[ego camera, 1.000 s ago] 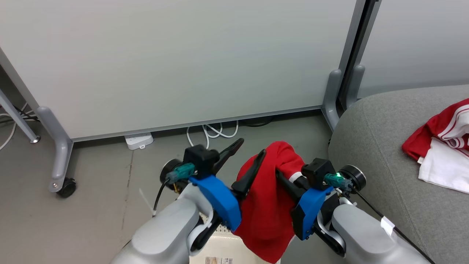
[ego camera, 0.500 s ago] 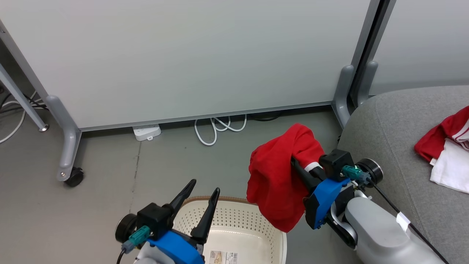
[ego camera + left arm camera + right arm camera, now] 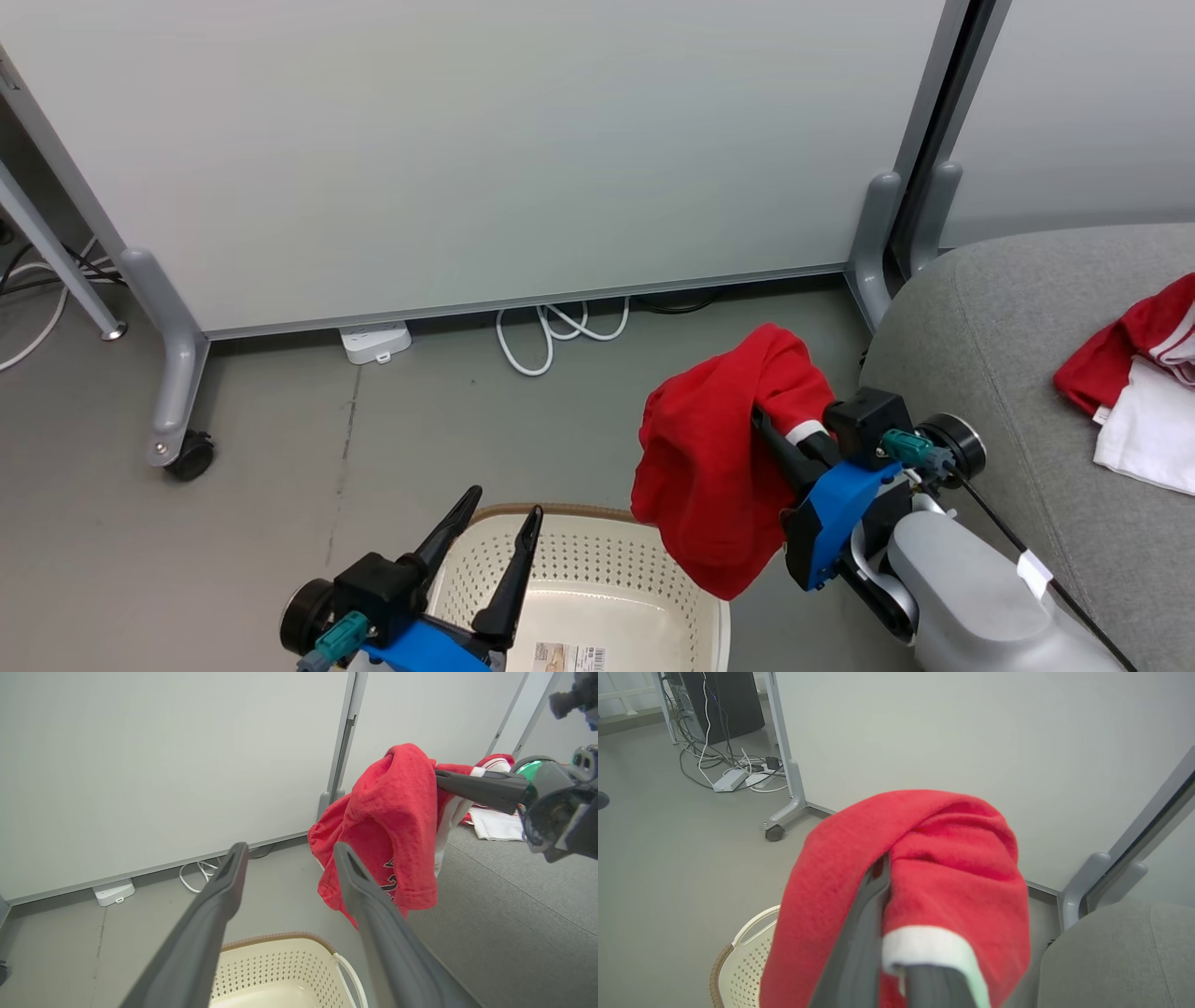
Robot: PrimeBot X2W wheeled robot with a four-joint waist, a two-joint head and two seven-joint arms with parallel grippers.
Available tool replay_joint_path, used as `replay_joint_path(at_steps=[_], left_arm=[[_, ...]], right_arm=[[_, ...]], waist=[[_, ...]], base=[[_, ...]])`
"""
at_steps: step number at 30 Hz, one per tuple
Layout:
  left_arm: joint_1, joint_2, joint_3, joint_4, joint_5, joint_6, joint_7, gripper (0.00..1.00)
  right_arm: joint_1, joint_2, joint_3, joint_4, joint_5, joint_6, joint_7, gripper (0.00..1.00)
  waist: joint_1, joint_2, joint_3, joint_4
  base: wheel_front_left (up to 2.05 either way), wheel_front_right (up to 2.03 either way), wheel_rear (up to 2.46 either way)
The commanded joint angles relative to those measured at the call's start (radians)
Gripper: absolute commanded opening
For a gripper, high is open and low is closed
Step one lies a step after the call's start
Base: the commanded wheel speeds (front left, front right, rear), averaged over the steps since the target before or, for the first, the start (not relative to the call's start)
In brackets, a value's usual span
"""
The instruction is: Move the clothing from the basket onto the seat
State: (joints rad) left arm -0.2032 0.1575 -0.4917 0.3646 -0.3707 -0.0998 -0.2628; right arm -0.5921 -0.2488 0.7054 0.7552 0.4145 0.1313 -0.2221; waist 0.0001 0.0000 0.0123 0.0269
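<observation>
Right gripper [image 3: 766,425] is sitting right of centre in the head view, fingers closed together on the red shirt [image 3: 709,485]. The cloth is bunching over the fingertips and hanging down lower left of them in a loose fold, clear of the floor. In the right wrist view the two fingers of this gripper [image 3: 883,877] are meeting under the fabric, the red shirt [image 3: 934,858] is draping over them, and a white band of it is wrapping one finger near the bottom edge.

The shirt's lowest fold is hanging above the right rim of the laundry basket [image 3: 597,560] at bottom centre; whether it is touching, cannot tell. The grey seat [image 3: 1008,373] is lying just right of the gripper, and the shirt is not on it yet. The red-and-white shirt [image 3: 1139,392] is lying on the seat at the right edge, well apart from the gripper.

Left gripper [image 3: 502,502] is at the lower left, fingers spread apart and holding nothing, tips over the basket's far rim. In the left wrist view its fingers [image 3: 290,848] are pointing up the frame with a wide gap. The red shirt [image 3: 392,826] is hanging upper right of them, and the basket [image 3: 280,961] is below.

A label [image 3: 569,658] is lying on the basket floor. A power strip [image 3: 375,341] and white cable [image 3: 560,331] are lying under the partition panel [image 3: 467,140].
</observation>
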Motion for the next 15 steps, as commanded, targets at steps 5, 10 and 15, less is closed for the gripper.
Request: replay_joint_path(at_steps=[5,10,15], left_arm=[[0.015,-0.018,0.025,0.003,0.032,-0.016,-0.003,1.00],[0.011,-0.024,0.044,-0.001,0.049,-0.025,-0.003,1.00],[-0.001,-0.031,0.055,-0.001,0.066,-0.027,-0.003,1.00]], right_arm=[[0.016,0.005,-0.014,-0.018,-0.007,-0.001,0.007,0.00],[0.009,0.007,-0.023,-0.030,-0.020,-0.001,0.016,0.00],[0.014,0.000,-0.034,-0.039,-0.029,-0.001,0.023,0.00]], waist=[[-0.0001,0.0000,0.004,-0.032],[-0.0001,0.0000,0.014,-0.094],[-0.0001,0.0000,0.021,-0.171]], base=[[0.00,0.00,0.00],[0.00,0.00,0.00],[0.00,0.00,0.00]])
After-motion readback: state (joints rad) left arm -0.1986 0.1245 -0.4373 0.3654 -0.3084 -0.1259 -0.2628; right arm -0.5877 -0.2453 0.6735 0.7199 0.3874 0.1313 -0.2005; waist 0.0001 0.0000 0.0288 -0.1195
